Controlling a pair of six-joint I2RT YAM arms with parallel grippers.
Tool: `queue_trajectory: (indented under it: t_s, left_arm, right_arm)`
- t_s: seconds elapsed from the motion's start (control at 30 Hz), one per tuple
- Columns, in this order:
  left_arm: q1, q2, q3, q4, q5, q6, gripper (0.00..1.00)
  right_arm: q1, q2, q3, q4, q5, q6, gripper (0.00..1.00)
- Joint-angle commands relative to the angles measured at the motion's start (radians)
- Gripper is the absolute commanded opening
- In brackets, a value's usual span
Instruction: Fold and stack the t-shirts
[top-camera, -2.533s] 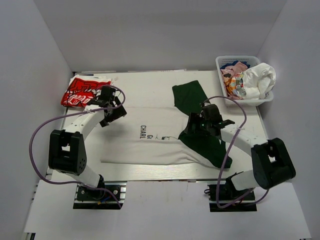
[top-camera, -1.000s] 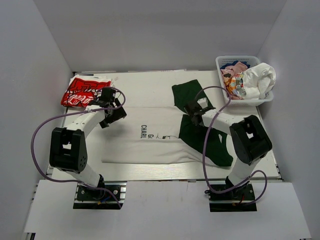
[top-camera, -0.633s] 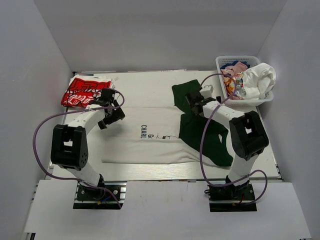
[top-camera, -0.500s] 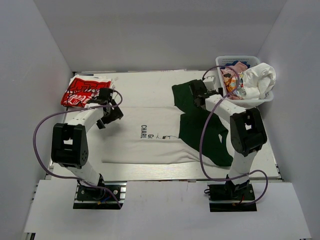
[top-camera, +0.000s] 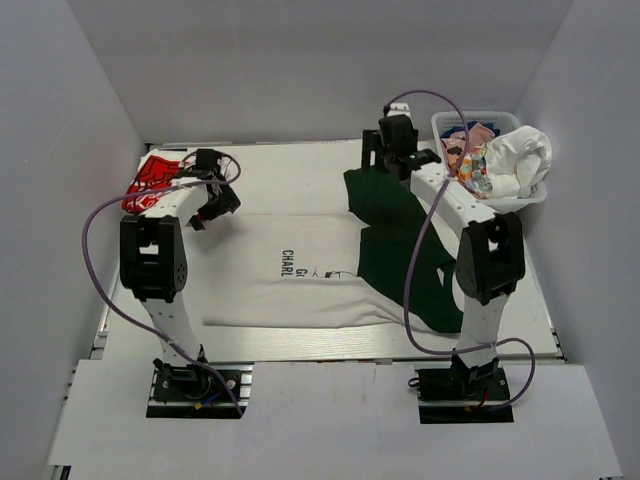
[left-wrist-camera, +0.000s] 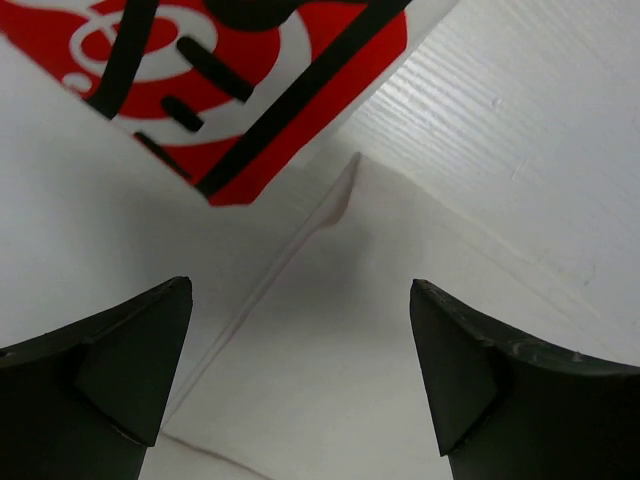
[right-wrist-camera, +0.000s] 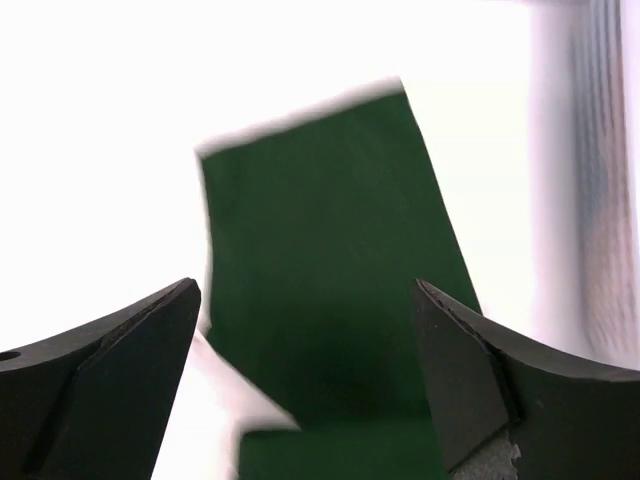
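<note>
1. Spread flat mid-table: white tee (top-camera: 300, 270).
2. Over its right end: green tee (top-camera: 400, 235), covering that part.
3. At its far-left corner: red tee (top-camera: 150, 185); left gripper (left-wrist-camera: 300, 288) above, jaws wide, empty.
4. Beyond its far-right corner: right gripper (right-wrist-camera: 306, 285), jaws wide, empty, over the green tee's far end.
5. Further right: basket (top-camera: 500, 206) heaped with tees (top-camera: 515, 160).

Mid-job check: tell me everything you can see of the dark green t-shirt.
The dark green t-shirt is plain soft cloth, spread flat and slightly askew on the right of the table. Its near part lies over the right end of the white t-shirt. Its far end is a squared edge. The right gripper hovers above that end, fingers open, holding nothing.
</note>
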Motion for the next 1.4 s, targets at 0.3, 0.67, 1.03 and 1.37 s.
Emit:
queue_trajectory:
  t_s: [0.3,0.67,1.03,1.37]
  left_arm:
    - [-0.009,0.188,0.187,-0.023,0.004,0.040,0.82]
    - [-0.018,0.306,0.249,0.000,0.097,0.041,0.25]
    - [-0.018,0.214,0.103,0.063,0.110,0.032,0.00]
    - [-0.018,0.205,0.094,0.054,0.091,0.032,0.00]
  right_arm:
    - [-0.048,0.379,0.434,0.104,-0.106,-0.015,0.90]
    - [-0.111,0.647,0.595,0.237,-0.222,0.034,0.90]
    - [-0.128,0.680,0.591,0.221,-0.084,-0.012,0.90]
    - [-0.128,0.662,0.595,0.200,-0.035,-0.107,0.90]
